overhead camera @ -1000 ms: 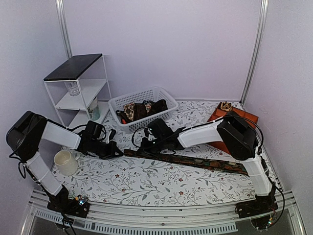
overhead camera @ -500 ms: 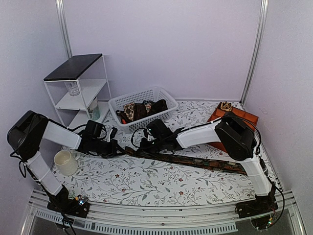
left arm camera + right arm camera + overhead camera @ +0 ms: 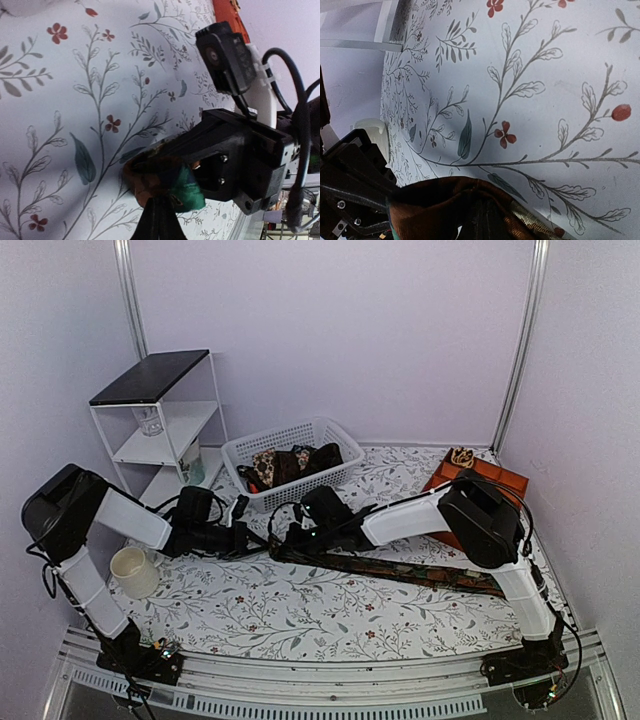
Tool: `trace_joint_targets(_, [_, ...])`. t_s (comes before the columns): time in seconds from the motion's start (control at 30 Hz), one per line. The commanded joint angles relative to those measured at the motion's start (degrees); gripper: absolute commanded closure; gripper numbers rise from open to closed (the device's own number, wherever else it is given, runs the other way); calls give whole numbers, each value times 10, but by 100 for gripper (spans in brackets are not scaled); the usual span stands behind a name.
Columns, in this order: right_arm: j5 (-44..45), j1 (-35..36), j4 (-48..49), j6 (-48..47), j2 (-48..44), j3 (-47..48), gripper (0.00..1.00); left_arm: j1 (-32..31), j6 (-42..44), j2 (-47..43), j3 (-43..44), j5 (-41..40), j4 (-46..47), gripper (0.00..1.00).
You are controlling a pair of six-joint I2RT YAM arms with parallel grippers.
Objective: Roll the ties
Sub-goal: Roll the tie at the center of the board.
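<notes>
A long dark tie (image 3: 400,571) with brown, green and rust print lies stretched across the floral cloth, from the middle out to the right. Its left end is bunched between both grippers. My left gripper (image 3: 252,537) is shut on that folded end; in the left wrist view the closed fingertips (image 3: 158,220) pinch the brown and green fabric (image 3: 167,182). My right gripper (image 3: 292,538) faces it, shut on the same end, and rust fabric (image 3: 440,207) drapes over its fingers (image 3: 492,227). More ties (image 3: 290,462) lie in the white basket (image 3: 262,498).
A cream cup (image 3: 133,571) stands at the near left. A white shelf rack (image 3: 160,420) is at the back left. An orange box (image 3: 490,480) at the right carries a tan spotted roll (image 3: 462,456). The right gripper's body (image 3: 240,160) fills the right part of the left wrist view.
My left gripper has moved right, up to the tie's end and against the right gripper. The right gripper has stayed in place. The tie's end is now bunched between them.
</notes>
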Motion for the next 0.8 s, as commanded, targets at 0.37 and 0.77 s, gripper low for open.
trace_joint_targets(0.37, [31,4,21,-2,-64,-38,100,-26,11,0,-1,25,44,100])
trace_joint_targets(0.77, [92,2,22,2,-125,-109,96,-38,40,6,20,23,16,100])
